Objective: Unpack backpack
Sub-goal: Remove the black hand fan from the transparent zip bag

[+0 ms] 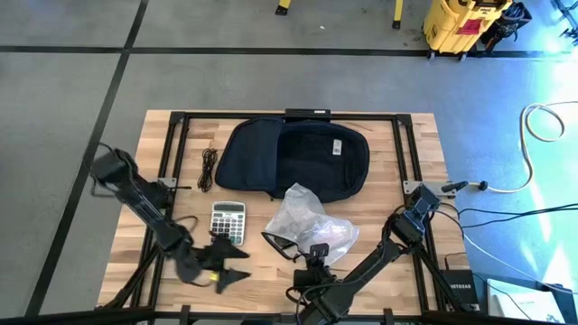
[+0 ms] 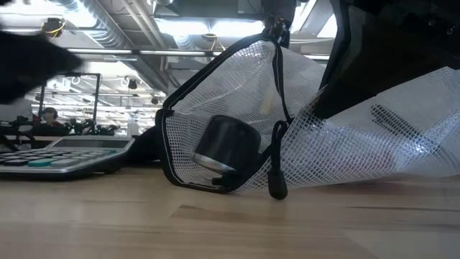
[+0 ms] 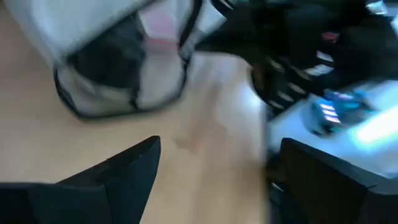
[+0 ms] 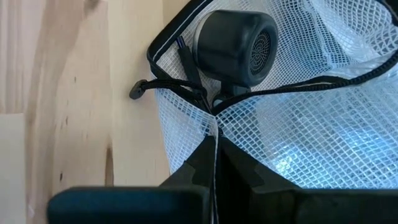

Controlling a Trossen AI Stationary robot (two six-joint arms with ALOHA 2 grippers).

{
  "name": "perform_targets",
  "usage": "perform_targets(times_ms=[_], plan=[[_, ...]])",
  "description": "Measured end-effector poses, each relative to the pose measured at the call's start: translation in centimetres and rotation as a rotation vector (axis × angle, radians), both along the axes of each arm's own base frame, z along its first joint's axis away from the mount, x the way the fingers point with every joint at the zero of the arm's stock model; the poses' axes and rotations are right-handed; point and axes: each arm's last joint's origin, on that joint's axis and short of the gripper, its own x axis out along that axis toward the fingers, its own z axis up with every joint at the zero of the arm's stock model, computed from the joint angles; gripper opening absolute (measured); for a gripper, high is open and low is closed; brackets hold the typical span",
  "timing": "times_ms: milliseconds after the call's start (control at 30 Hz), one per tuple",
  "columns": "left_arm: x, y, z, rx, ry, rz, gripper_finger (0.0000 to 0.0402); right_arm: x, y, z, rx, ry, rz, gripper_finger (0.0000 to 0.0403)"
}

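The backpack lies unzipped at upper centre of the overhead view. A calculator, a coiled cable and a mesh pouch are already out. The right gripper is clenched on the pouch; the left gripper hangs released at lower left. Whether the backpack holds more cannot be told.

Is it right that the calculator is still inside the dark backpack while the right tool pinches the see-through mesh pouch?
Not quite. The calculator is not inside the backpack; the high view shows it lying on the wooden table, in front of the backpack. The rest holds: the right tool is shut on the mesh pouch, as the right wrist view shows.
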Motion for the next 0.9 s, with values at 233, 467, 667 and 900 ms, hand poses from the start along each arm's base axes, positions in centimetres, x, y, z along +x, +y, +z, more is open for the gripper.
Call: perform_targets(times_ms=[233,467,667,900], plan=[[5.7,-0.1,-3.9,0.197,0.079,0.088,0.0317,0.0,0.0,0.0,-0.001,0.0,0.001,0.0],[8.1,-0.2,-3.9,0.309,0.094,0.132,0.0317,0.1,0.0,0.0,0.005,-0.007,0.0,0.0],[8.1,-0.1,-3.3,0.586,0.101,0.207,0.0317,0.4,-0.1,0.0,0.007,-0.021,-0.005,0.0],[8.6,0.7,-3.6,0.591,0.126,0.222,0.0317,0.5,-0.3,0.0,0.008,-0.022,-0.01,0.0]])
